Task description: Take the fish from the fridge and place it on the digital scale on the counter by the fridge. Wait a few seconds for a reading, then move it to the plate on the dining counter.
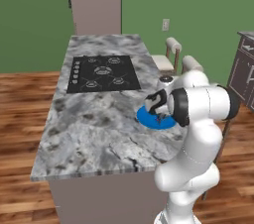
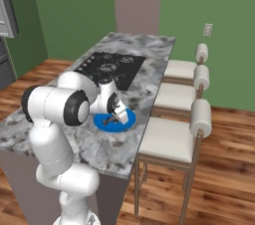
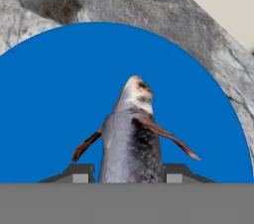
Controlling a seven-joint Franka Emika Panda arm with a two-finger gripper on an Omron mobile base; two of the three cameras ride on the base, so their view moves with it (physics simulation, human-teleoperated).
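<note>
The fish (image 3: 131,139), grey-bodied with a pale head and brown fins, lies between the two fingertips of my gripper (image 3: 128,173), just over the middle of the bright blue plate (image 3: 59,94). The fingers sit tight against its flanks. In the base views the plate (image 1: 149,119) (image 2: 127,119) rests on the dining counter (image 1: 99,129) (image 2: 149,55) near its stool-side edge. My gripper (image 1: 158,111) (image 2: 112,118) reaches down onto the plate, and the hand hides most of the fish. The fridge is in view at the back, and the digital scale is out of view.
A black cooktop (image 1: 103,73) (image 2: 112,67) is set into the counter beyond the plate. Pale stools (image 2: 174,139) (image 1: 166,59) line the counter's right side. A dark cabinet (image 1: 243,74) stands at the far right over the wooden floor.
</note>
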